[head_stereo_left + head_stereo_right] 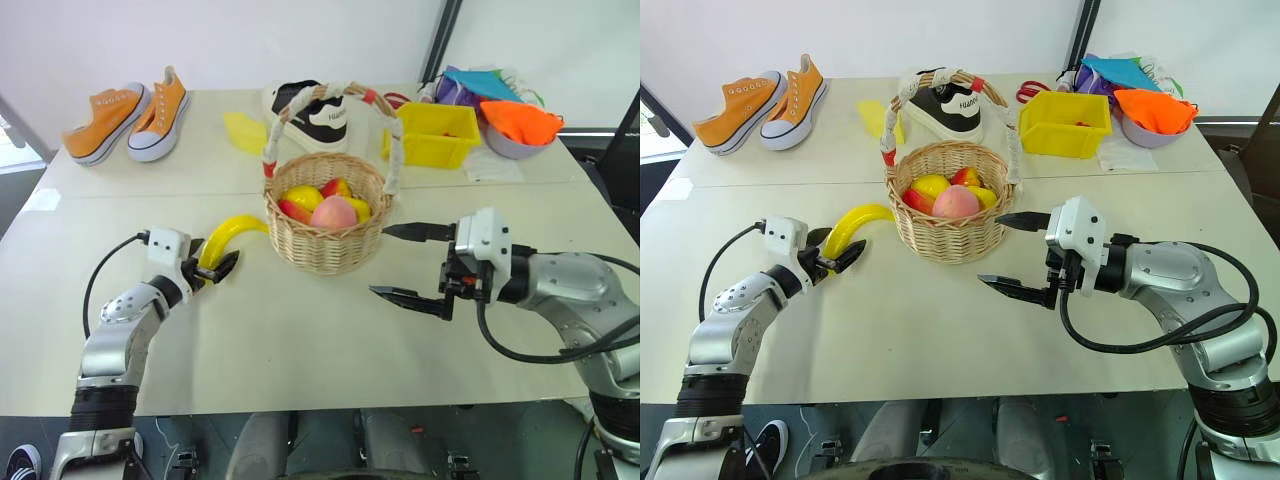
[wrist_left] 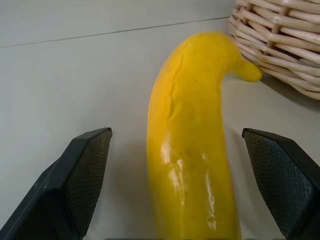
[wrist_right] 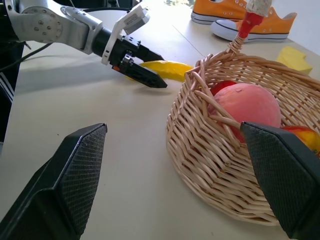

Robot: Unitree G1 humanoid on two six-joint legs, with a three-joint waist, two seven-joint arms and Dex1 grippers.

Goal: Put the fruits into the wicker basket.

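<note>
Your left gripper (image 1: 214,268) stands spread around the banana (image 1: 228,238), which lies on the table (image 1: 300,340) touching the wicker basket (image 1: 325,240); closing off-centre could squirt it away; the peach (image 1: 334,213) sits inside; your right gripper (image 1: 412,262) hangs spread, empty.

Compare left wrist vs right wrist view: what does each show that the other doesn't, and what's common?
Left wrist view alone: the banana close up, lying on the table between the open black fingers of the left gripper, which has not closed on it.

Right wrist view alone: the peach inside the wicker basket, the orange sneakers behind it, the whole left gripper seen from outside, and the open right gripper facing the basket.

Both: the banana, the basket's woven wall and the pale table.
</note>
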